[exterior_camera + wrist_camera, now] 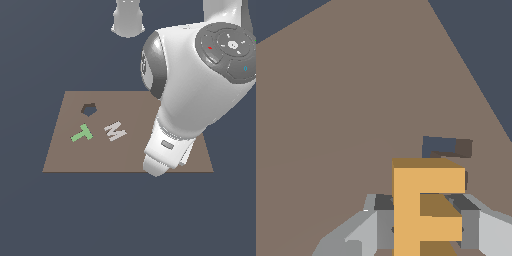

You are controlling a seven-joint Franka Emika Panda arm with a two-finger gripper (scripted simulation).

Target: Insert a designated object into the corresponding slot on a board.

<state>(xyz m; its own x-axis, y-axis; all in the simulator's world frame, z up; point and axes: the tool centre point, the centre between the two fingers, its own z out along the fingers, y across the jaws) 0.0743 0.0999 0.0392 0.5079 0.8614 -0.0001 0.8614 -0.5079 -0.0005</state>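
In the wrist view the orange letter E (423, 207) stands upright between my gripper's (426, 225) grey fingers (383, 220), which are shut on it from both sides. It hangs low over the brown board (346, 100). Just beyond the E's upper edge, a piece of the dark slot (446, 146) shows in the board; the rest is hidden behind the letter. In the exterior view the white arm's hand (164, 152) covers the board's (100, 157) right part, hiding the E, the slot and the fingers.
A green T (81, 133) and a white M (115, 131) lie on the board's left half in the exterior view. A dark pentagon hole (88, 109) sits behind them. Dark floor surrounds the board.
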